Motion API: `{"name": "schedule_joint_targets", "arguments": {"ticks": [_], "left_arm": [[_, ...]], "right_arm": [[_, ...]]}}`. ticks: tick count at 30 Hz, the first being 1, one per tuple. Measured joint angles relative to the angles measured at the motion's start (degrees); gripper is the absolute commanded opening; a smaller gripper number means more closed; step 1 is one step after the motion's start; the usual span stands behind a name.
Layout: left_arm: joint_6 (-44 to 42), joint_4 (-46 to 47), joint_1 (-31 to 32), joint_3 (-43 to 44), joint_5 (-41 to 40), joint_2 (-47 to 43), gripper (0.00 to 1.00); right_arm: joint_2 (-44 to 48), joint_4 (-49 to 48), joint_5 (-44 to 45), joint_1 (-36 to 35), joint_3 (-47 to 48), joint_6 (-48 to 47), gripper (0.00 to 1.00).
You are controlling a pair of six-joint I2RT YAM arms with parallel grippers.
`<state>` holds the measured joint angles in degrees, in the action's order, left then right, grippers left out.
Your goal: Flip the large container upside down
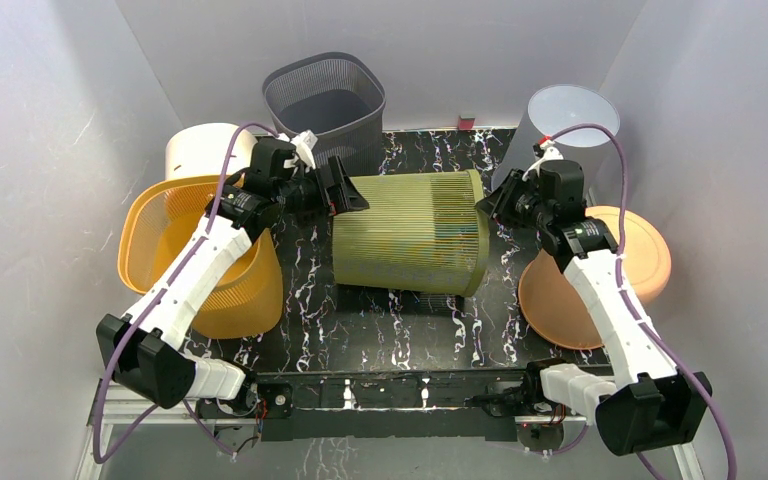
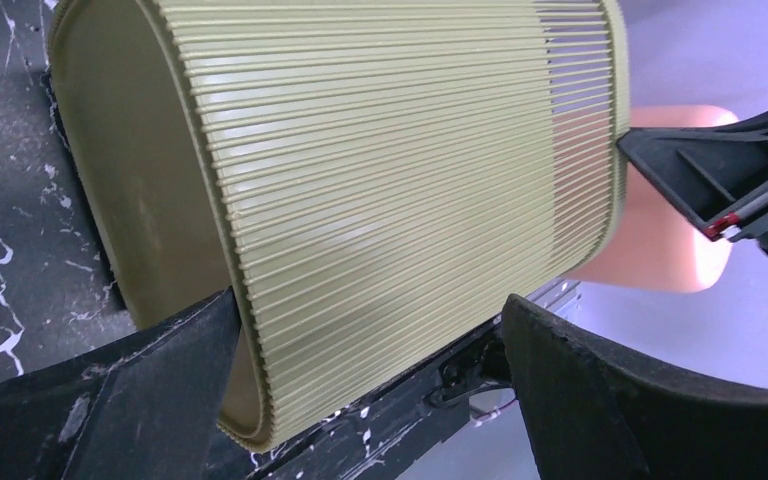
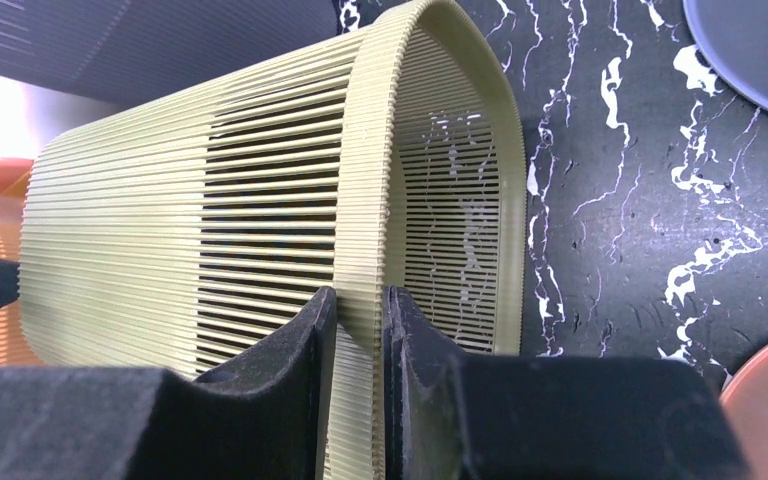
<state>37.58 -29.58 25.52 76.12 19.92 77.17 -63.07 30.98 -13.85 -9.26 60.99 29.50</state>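
in the middle of the near half of the bench [image 1: 360,320] nothing has been set down yet; the job is happening in the middle. there the green bin [image 1: 410,230] lies on its side, its closed bottom [image 2: 130,170] towards the left edge and its open mouth towards the right edge. we judge that as roughly halfway: it is neither upright nor upside down. the right gripper [image 3: 359,300] is pinched narrowly on the rim [image 3: 365,200] of the mouth, one finger inside the slats and one outside, so it has a firm hold on the bin. the left gripper [image 1: 348,190] stands spread as wide as it goes at the bottom end, close beside the bin and gripping nothing; we cannot tell whether a finger touches it. what is left, as we read it, is to swing the mouth down onto the bench, bottom up, and then let go. beside it sit an orange basket [image 1: 160,230] at the left edge and an orange dish [image 1: 560,290] at the right edge. along the far edge stand a white tub [image 1: 200,150], a dark mesh basket [image 1: 325,95] and a grey bucket [image 1: 570,110].
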Motion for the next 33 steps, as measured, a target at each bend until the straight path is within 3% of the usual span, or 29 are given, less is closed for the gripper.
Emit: {"name": "schedule_joint_targets", "arguments": {"ticks": [14,26,33], "left_arm": [[2.97,4.5,-0.22,3.85,2.58,0.24,0.98],[6.93,12.44,-0.22,6.97,6.6,0.39,0.98],[9.68,18.93,0.55,8.66,11.43,0.37,0.98]], "right_arm": [[3.91,-12.85,-2.21,4.52,-11.02,3.91,0.03],[4.55,-14.8,-2.36,6.19,-14.49,5.79,0.03],[3.82,-14.4,-5.55,5.88,-17.11,7.1,0.08]]}}
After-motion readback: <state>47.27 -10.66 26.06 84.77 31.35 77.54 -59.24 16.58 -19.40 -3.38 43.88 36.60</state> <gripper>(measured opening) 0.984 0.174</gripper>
